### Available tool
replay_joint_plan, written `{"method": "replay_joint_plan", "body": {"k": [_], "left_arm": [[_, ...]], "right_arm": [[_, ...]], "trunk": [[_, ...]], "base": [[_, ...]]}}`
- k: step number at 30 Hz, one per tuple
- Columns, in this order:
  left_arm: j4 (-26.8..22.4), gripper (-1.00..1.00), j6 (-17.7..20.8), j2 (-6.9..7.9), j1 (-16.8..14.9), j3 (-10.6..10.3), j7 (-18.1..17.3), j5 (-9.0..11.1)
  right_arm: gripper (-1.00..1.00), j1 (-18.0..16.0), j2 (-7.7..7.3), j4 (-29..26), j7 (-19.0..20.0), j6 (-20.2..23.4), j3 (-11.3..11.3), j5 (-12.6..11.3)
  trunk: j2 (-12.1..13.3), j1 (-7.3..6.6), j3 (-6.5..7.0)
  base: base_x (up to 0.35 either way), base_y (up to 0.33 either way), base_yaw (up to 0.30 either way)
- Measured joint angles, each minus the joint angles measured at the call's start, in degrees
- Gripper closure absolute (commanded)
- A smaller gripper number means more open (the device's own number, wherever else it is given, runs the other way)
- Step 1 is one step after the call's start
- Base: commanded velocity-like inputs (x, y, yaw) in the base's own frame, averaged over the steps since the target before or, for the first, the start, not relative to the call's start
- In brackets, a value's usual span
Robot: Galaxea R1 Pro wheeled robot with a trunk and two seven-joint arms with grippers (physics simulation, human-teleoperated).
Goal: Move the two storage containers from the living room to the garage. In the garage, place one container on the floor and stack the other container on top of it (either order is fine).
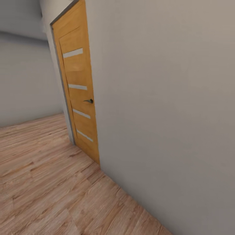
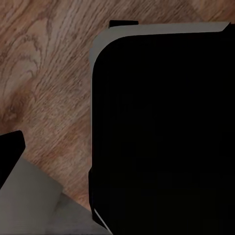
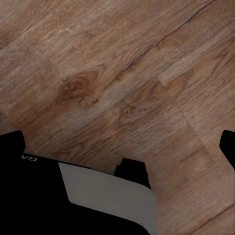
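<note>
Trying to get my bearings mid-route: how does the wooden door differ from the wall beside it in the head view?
The door is orange-brown wood grain; the wall is plain light grey. The door carries four pale horizontal strips and a dark lever handle; the wall is bare. The door sits framed further back, while the wall runs close along the view's right. Both stand upright on the wood plank floor.

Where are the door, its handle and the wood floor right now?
door [image 1: 78, 98], head view, on its middle panel.
door handle [image 1: 88, 101], head view, on the dark lever.
wood plank floor [image 1: 42, 182], head view, on bare planks.
</note>
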Motion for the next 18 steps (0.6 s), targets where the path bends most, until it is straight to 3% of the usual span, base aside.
{"method": "replay_joint_plan", "body": {"k": [18], "left_arm": [[0.0,-1.0,0.1,-0.07,0.0,0.1,0.0,0.1]], "right_arm": [[-1.0,0.0,0.0,0.0,0.0,-0.2,0.0,0.0]], "trunk": [[0.0,0.01,0.0]], "base": [[0.003,0.0,0.276]]}}
